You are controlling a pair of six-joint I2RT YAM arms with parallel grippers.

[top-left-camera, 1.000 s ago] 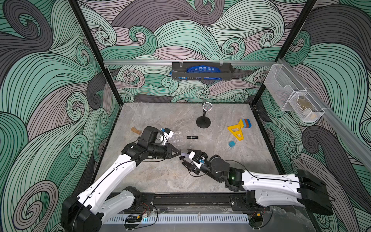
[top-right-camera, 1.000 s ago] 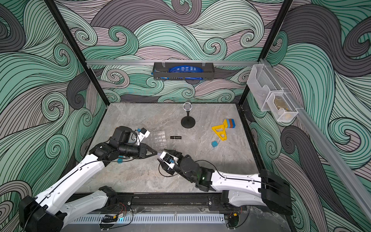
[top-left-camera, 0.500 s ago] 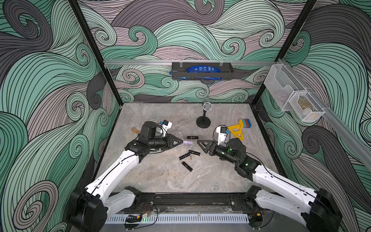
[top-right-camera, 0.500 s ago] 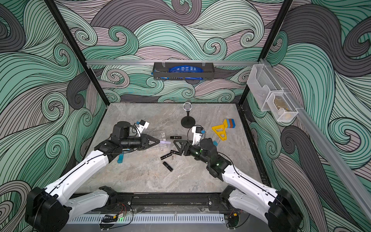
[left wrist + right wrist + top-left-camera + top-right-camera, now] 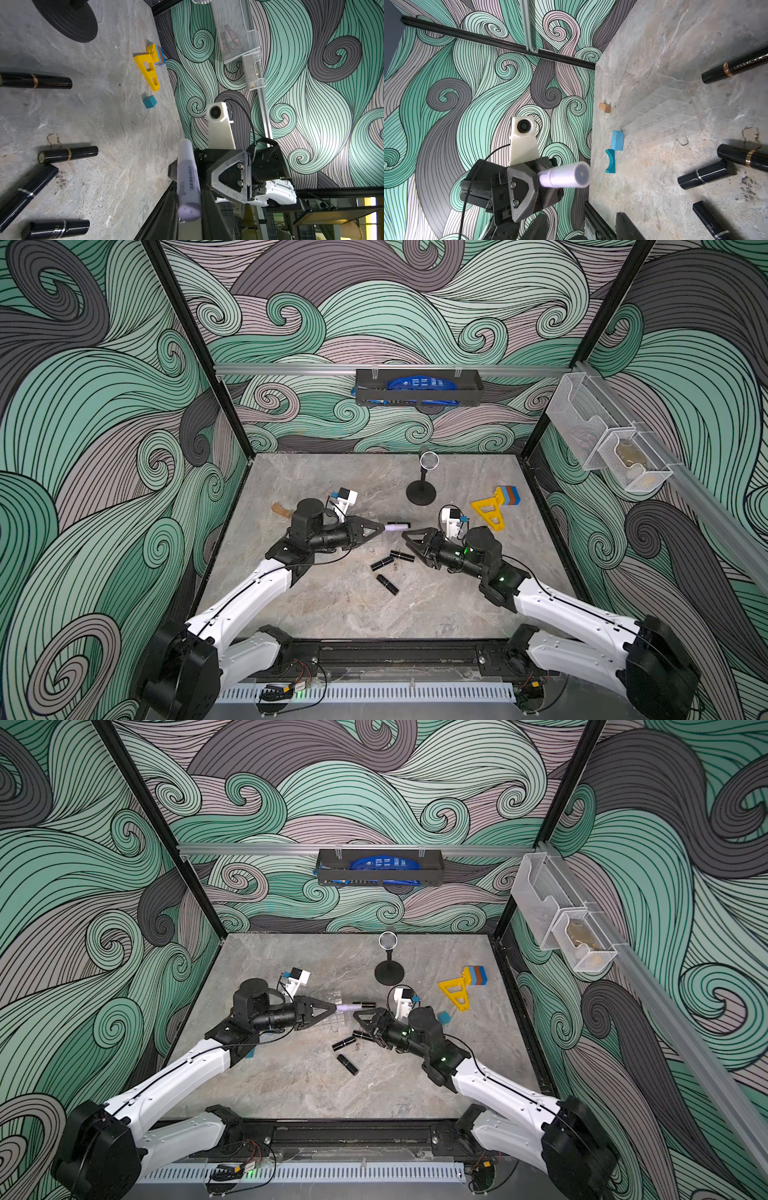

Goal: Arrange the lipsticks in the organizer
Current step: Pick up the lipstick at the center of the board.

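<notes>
Lipsticks [image 5: 387, 584], four black cylindrical tubes with thin metallic bands, lie loose on the grey marbled counter [image 5: 332, 614] near the clear plastic gridded organizer [image 5: 664, 108]. Left gripper [image 5: 384, 527] fingers clench a pale lavender tube [image 5: 395, 527] off the counter. Right gripper [image 5: 406, 542] fingers are spread with nothing between them, high above the lipsticks.

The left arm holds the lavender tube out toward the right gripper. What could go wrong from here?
The left gripper pinches the lavender tube only at one end. With the right gripper open nearby, a handover could slip and drop it. The right gripper hangs high above the black lipsticks, too high to knock them rolling. None sit in the organizer yet.
</notes>
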